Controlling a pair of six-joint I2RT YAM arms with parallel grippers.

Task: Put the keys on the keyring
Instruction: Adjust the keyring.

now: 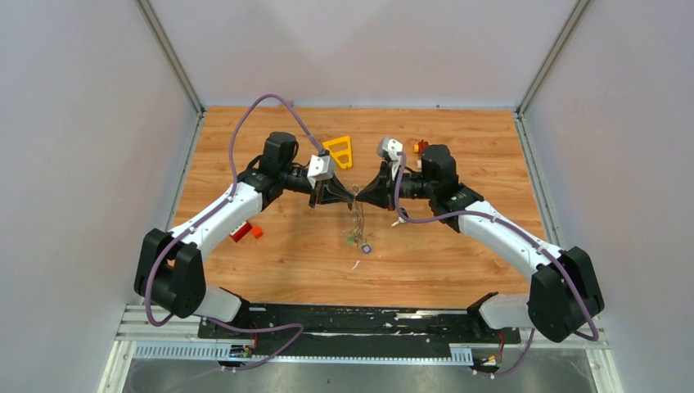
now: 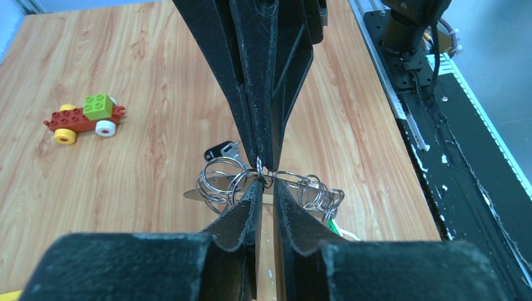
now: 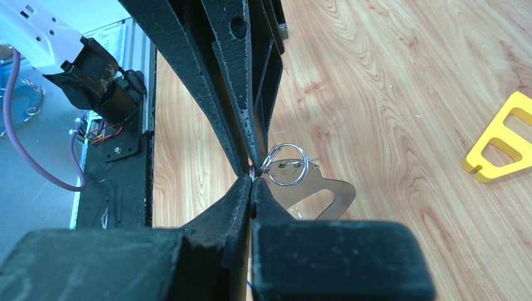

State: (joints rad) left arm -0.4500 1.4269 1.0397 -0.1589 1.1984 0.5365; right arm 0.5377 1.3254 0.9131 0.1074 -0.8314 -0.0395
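The step in hand looks like the threading itself. Both pincers meet tip to tip above the middle of the table [image 1: 442, 262], with a tangle of small split rings [image 2: 219, 179] gathered at the meeting point. The right pincer [image 3: 253, 180] is pressed together, seemingly nipping the edge of one small ring. The left pincer [image 2: 266, 185] shows a thin gap with ring wire at its tips, and whether it truly grips cannot be told. The keyring [image 3: 323, 194], a flat silver loop, hangs just beneath the tips, and the keys [image 1: 366, 246] dangle at the chain's lower end, at or just above the table. The next move likely calls for easing a ring along the loop without dropping the bunch. No container is in view.
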